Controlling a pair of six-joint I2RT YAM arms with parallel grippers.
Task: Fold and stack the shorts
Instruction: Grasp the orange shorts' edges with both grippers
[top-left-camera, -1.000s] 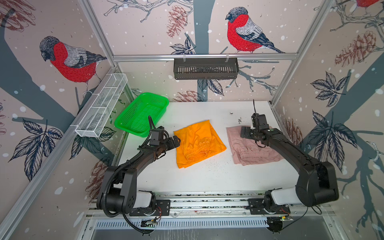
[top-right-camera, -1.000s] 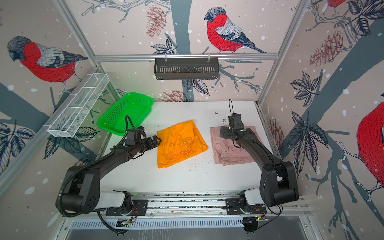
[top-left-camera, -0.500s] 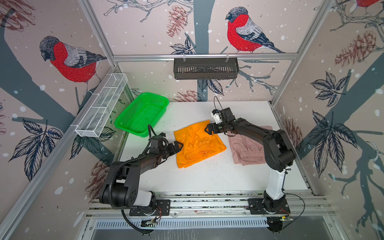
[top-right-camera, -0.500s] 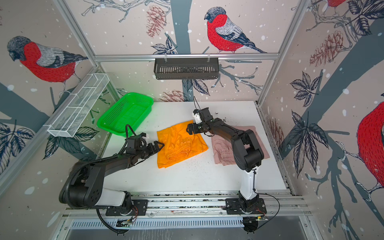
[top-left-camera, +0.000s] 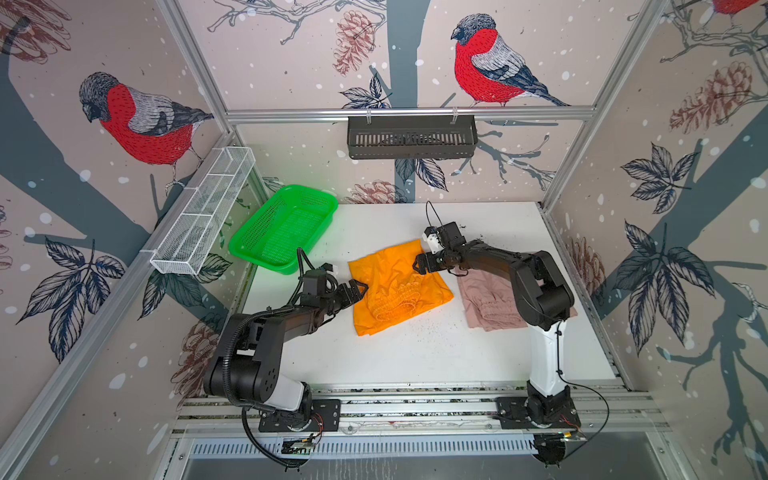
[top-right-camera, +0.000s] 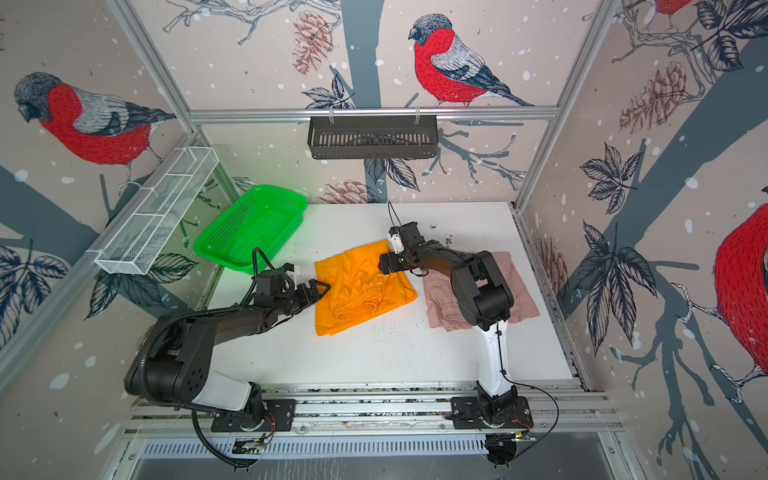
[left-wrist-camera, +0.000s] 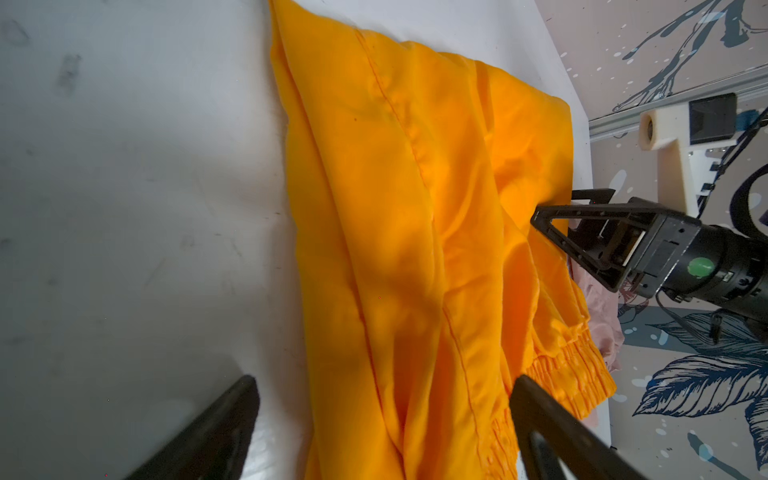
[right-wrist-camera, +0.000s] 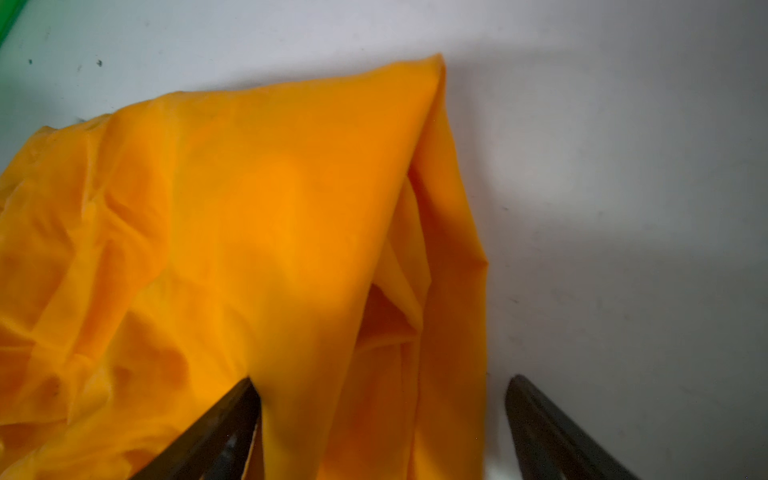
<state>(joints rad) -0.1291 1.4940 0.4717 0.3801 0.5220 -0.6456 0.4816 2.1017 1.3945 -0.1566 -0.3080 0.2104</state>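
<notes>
Left hand, jaws apart, at the orange shorts' left edge; right hand, likewise apart, over their far right edge.

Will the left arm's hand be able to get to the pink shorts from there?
Probably not easily. The left hand is open at the left edge of the orange shorts; the pink shorts lie past them on the other side, and the right arm stretches over them.
</notes>
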